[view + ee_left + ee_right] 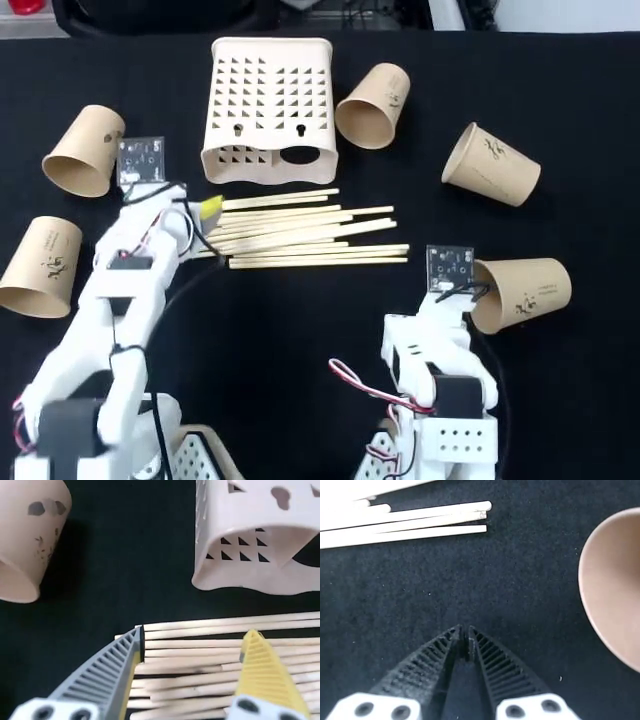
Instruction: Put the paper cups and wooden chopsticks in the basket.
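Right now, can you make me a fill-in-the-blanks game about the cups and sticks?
There are ____ paper cups on the table.
The left arm's fingers are ____ over the chopsticks.
The right arm's fingers are ____.
Missing words: five, open, shut.

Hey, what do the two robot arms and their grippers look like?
Both are white, blocky plastic, the left arm and the right arm, with black and red-and-white cables. The left gripper has one grey and one yellow ribbed, pointed finger; the right gripper has two dark grey ribbed ones.
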